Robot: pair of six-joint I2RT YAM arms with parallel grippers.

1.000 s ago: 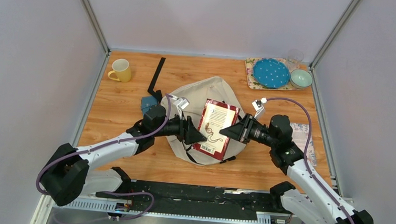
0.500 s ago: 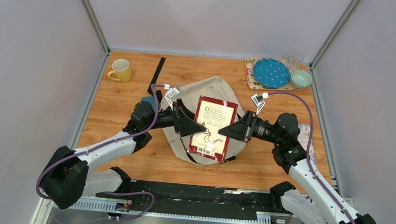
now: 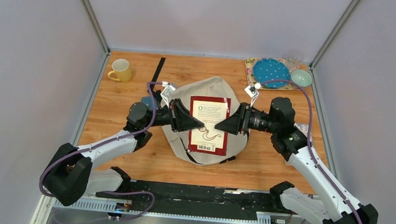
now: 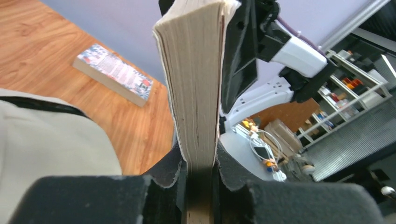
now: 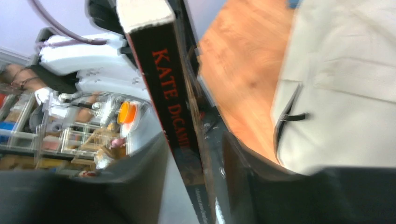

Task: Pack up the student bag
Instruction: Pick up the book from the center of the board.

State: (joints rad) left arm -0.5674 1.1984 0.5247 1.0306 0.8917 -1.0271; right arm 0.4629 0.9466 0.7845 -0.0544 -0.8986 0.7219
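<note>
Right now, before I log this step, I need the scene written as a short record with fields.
held item: book, red-bordered, lying flat above the bag
left gripper: shut on the book's page edge
right gripper: book's spine sits between its fingers; it is opening, not clamped
student bag: beneath the book, on the table
elsewhere: second book flat on the table; yellow mug at the far left
</note>
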